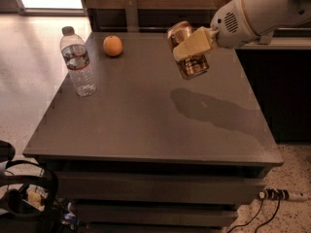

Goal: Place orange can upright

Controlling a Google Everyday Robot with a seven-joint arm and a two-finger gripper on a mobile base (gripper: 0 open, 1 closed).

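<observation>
I have the gripper (190, 45) clamped on the orange can (195, 66), tilted above the table (146, 125). The water bottle (77, 68) and fruit (112, 46) sit well apart.

Gray table (141, 130): clear water bottle (77, 66) upright near the left edge, orange fruit (112, 45) near it by the back edge. Probably a power strip (278, 195) on the floor, lower right.

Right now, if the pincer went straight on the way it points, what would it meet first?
The pincer, holding the orange can above the table, points left and slightly down. Probably the bare table top first, short of the water bottle. Depth is unclear, so the bottle is possible.
</observation>
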